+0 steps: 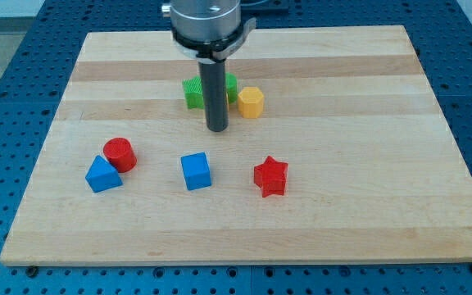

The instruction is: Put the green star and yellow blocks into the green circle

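Observation:
A green block [193, 91] lies near the top middle of the board, partly hidden behind my rod; its shape is hard to make out. More green [231, 85] shows to the right of the rod. A yellow hexagon block [251, 102] sits just right of it, touching or nearly touching. My tip [217, 129] is on the board just below the green block and left of the yellow one. A sliver of another yellow block shows at the rod's right edge.
A red cylinder [120, 154] and a blue triangle [102, 174] sit together at the lower left. A blue cube [195, 171] lies in the lower middle, a red star [270, 176] to its right. The wooden board [367, 164] rests on a blue perforated table.

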